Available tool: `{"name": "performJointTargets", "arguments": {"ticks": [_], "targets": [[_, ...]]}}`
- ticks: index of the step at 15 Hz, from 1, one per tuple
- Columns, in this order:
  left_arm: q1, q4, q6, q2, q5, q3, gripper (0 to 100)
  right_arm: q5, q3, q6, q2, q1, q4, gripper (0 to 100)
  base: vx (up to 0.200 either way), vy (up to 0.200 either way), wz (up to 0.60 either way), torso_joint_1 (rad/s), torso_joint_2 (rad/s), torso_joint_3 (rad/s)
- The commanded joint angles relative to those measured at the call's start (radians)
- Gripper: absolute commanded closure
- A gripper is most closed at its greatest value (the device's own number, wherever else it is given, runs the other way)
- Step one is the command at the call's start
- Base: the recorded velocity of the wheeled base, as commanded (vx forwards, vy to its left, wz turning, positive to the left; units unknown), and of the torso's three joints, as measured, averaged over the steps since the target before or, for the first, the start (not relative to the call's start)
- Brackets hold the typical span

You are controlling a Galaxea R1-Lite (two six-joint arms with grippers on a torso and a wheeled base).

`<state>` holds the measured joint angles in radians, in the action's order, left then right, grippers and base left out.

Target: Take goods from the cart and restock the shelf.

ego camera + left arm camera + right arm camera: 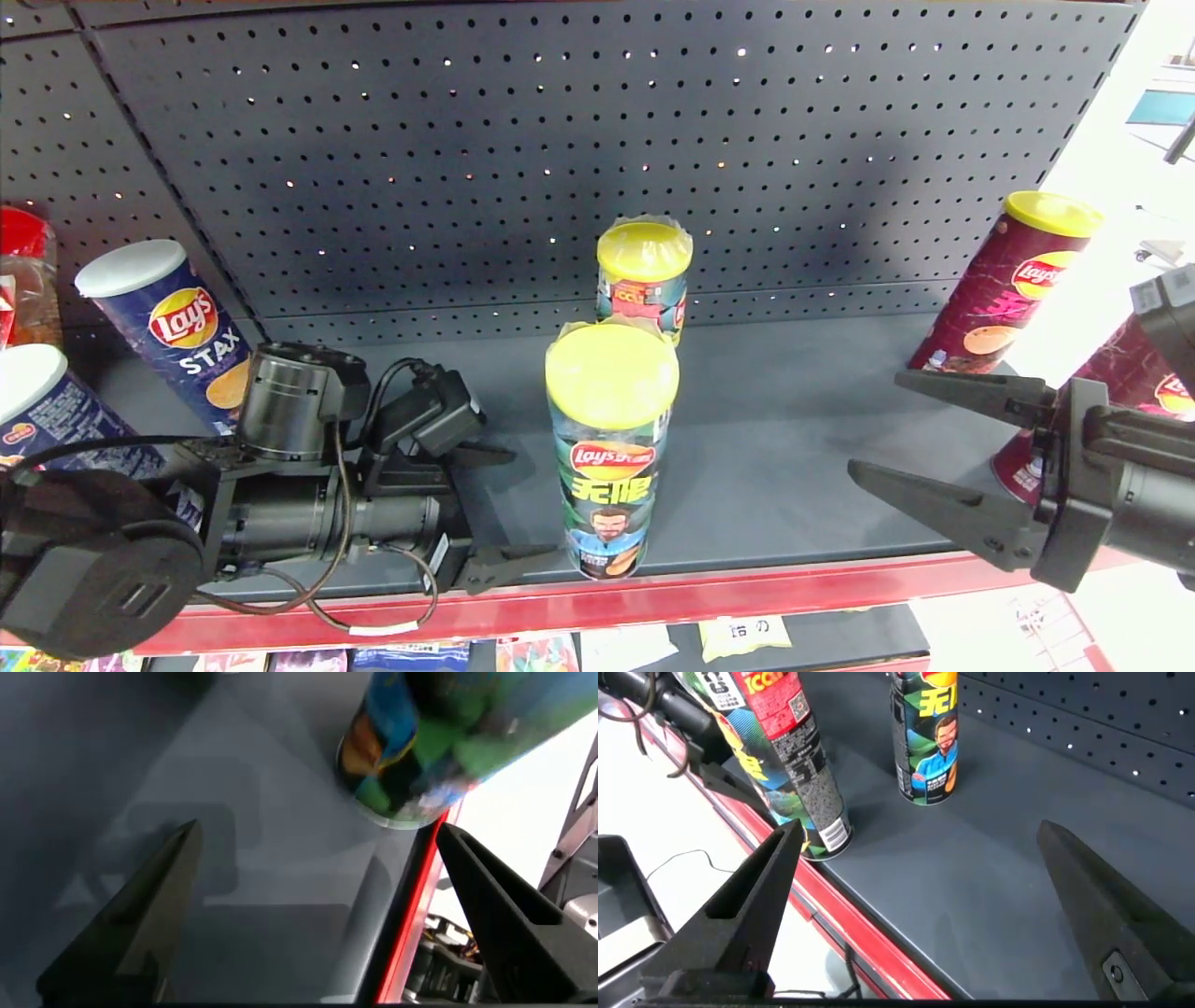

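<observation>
Grey shelf [794, 448], pegboard back [560, 140], and we've bare floor right of centre. We count six tubes: two blue tubes [173, 327] far left, two maroon tubes [1013, 280] far right, rear green tube [644, 275] mid-frame, front green tube [611, 448] at the red lip [747, 583], its base just inside from the right wrist. Left gripper [532, 504] lower left, spread just beside it; right gripper [873, 422] lower right, spread wide.

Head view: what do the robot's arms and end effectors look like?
Both are matte black. The left end effector and right end effector each have two long, tapering, pointed fingers. The left arm carries a silver cylinder and looping black cables with a white tag.
</observation>
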<state>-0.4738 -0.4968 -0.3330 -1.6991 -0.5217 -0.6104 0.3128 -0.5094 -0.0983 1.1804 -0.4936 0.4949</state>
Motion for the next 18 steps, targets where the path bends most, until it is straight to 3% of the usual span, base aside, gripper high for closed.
{"name": "performJointTargets", "arguments": {"ticks": [1, 18], "targets": [[-0.006, 0.0, 0.0, -0.017, 0.0, -0.009, 0, 0.0, 0.0, 0.0, 0.002, 0.0, 0.001, 0, 0.0, 0.0, 0.0, 0.0, 0.0, 0.0], [-0.029, -0.006, 0.0, -0.086, 0.005, -0.097, 0, 0.0, -0.008, 0.0, 0.004, 0.001, 0.001, 0, 0.0, 0.0, 0.0, 0.0, 0.0, 0.0]]}}
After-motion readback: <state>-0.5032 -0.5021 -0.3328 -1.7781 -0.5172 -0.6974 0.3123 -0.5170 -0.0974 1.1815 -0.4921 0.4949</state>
